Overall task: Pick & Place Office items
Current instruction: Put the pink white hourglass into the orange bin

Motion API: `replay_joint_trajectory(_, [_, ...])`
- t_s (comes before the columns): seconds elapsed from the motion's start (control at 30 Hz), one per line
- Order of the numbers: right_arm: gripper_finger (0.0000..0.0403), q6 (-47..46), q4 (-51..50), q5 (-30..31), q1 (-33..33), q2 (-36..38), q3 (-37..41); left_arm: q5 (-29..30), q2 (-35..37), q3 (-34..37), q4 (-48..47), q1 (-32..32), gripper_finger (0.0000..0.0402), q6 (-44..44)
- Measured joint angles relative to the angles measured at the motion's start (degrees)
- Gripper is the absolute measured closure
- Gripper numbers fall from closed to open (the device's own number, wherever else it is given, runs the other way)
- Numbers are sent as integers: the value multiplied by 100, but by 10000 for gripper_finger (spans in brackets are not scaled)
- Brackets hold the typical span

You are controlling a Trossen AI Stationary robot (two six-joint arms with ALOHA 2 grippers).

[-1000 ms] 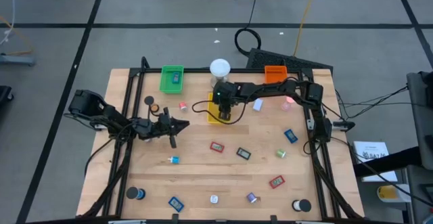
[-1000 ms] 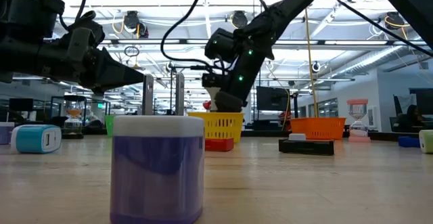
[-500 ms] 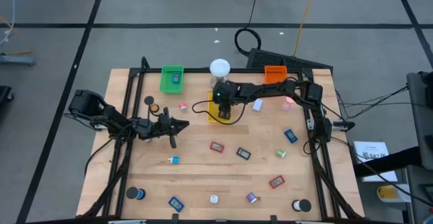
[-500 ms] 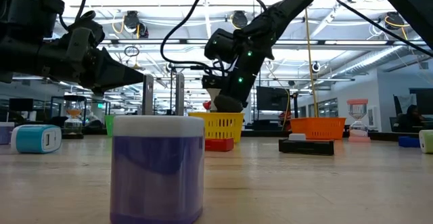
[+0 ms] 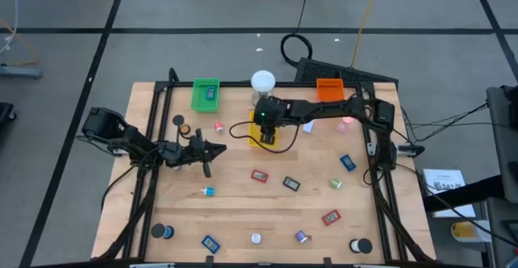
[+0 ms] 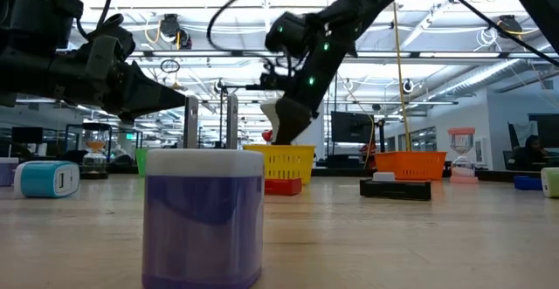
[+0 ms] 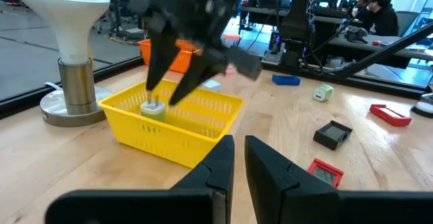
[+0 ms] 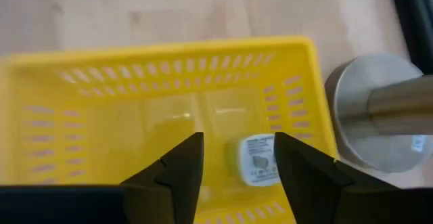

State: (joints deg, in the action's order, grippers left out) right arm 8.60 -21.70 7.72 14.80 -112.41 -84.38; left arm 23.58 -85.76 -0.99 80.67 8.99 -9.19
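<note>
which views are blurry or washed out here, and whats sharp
Low view: the purple cylinder up close is soft, and the ceiling lights behind blow out to white. Left wrist view: the right gripper over the yellow tray is smeared, while the lamp is crisp. Right wrist view: the tray and the white plug in it look soft. High view: evenly lit, sharp.

The middle tray (image 5: 263, 134) sits near the table's (image 5: 243, 211) far edge, between two other trays (image 5: 205, 93) (image 5: 329, 88). A lamp (image 5: 263, 82) stands just behind it. A charger (image 8: 258, 158) lies inside it. Small items (image 5: 287, 183) lie scattered across the near half.
</note>
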Motion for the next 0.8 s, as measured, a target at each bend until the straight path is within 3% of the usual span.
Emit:
replay_joint_trajectory(0.2, [283,-221,-500,15,-103,418,-1,0,0,0,-3,11,364,0])
replay_joint_trajectory(0.53, [391,-546,-844,21,-418,1029,356,-5,0,0,-44,11,364,-5])
replay_joint_trajectory(0.8, [398,-996,437,290,-772,2057,1805,-64,0,0,-38,15,364,-7])
